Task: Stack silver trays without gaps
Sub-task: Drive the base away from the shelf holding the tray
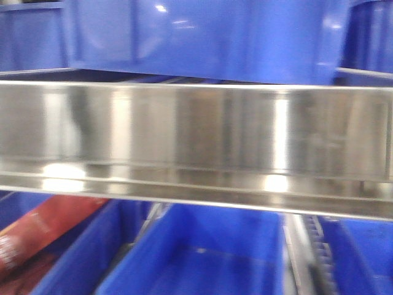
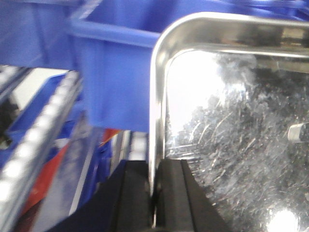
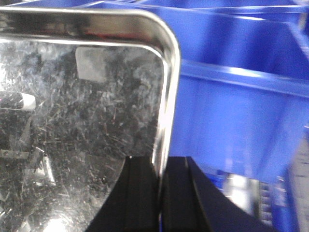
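A silver tray (image 2: 231, 135) with a scratched shiny floor and rolled rim fills the right of the left wrist view. My left gripper (image 2: 153, 193) is shut on its left rim, one black finger (image 2: 133, 198) outside and one inside. The same tray (image 3: 87, 121) fills the left of the right wrist view, where my right gripper (image 3: 160, 193) is shut on its right rim. A broad shiny steel band (image 1: 196, 132) crosses the front view; I cannot tell whether it is this tray's side or a shelf rail.
Blue plastic bins surround the tray: one above the band (image 1: 202, 37), open ones below it (image 1: 196, 258), one beside each held rim (image 2: 116, 82) (image 3: 231, 106). A roller track (image 2: 38, 135) runs at lower left. A red packet (image 1: 43, 230) lies in the lower-left bin.
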